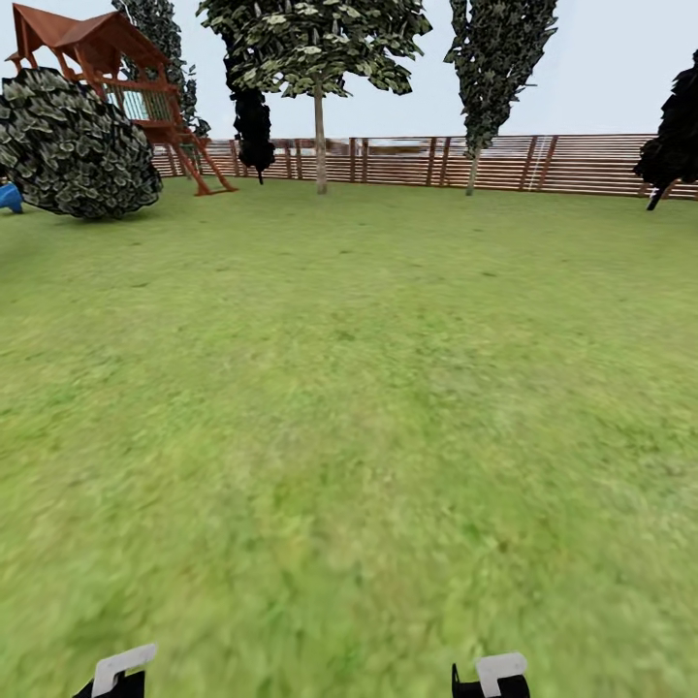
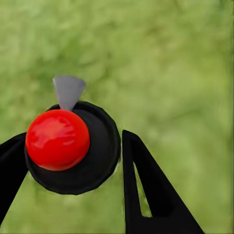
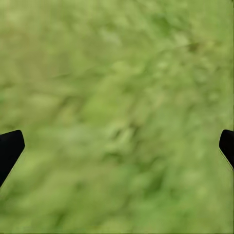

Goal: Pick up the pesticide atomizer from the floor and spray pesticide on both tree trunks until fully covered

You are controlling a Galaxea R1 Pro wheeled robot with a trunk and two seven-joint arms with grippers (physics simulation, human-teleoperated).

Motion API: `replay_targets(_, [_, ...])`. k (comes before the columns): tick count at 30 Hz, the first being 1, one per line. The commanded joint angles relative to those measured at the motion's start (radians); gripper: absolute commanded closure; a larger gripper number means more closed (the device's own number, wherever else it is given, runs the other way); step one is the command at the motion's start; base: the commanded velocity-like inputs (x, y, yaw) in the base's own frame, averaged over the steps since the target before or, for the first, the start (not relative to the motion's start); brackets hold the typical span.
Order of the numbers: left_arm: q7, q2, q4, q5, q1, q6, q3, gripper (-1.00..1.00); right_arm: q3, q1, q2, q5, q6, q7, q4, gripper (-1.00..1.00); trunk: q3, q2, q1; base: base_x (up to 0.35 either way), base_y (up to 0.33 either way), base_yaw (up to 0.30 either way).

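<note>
The head view looks across a wide green lawn (image 1: 349, 417) toward a brown slatted wooden fence (image 1: 543, 163) at the far side. Along that fence stand a slim pale-stemmed tree (image 1: 319, 116) and a narrow dark-leaved tree (image 1: 490, 68), with very dark foliage (image 1: 254, 121) between the slim tree and a red-brown wooden play tower (image 1: 116, 73) at the far left. A big round bush (image 1: 73, 145) sits in front of the tower, and another dark tree (image 1: 674, 136) shows at the right edge. At the bottom edge of this view, the white and black tips of the left arm (image 1: 116, 671) and the right arm (image 1: 494, 676) just poke in, well apart from each other.

In the left wrist view the left gripper (image 2: 73, 161) holds the pesticide atomizer (image 2: 73, 148) between its black fingers (image 2: 151, 190): seen from above, it is a round black body with a glossy red cap and a small grey nozzle pointing away from the wrist. One finger presses against each side of the black body, over blurred grass.

In the right wrist view the right gripper (image 3: 117, 146) has its fingers (image 3: 9, 148) spread wide, just their dark tips showing at either edge, with nothing between them but blotchy green grass (image 3: 117, 97).
</note>
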Motion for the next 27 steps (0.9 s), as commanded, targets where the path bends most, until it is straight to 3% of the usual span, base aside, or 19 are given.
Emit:
replay_targets(1, [0.0,0.0,0.0,0.0,0.0,0.0,0.0,1.0,0.0,0.0,0.0,0.0,0.0,0.0,0.0,-1.0,0.0,0.0,0.0,0.337,0.0,0.0])
replay_targets(27, [0.0,-0.003,0.0,-0.002,0.0,-0.002,0.0,1.0,0.0,0.0,0.0,0.0,0.0,0.0,0.0,-1.0,0.0,0.0,0.0,0.337,0.0,0.0])
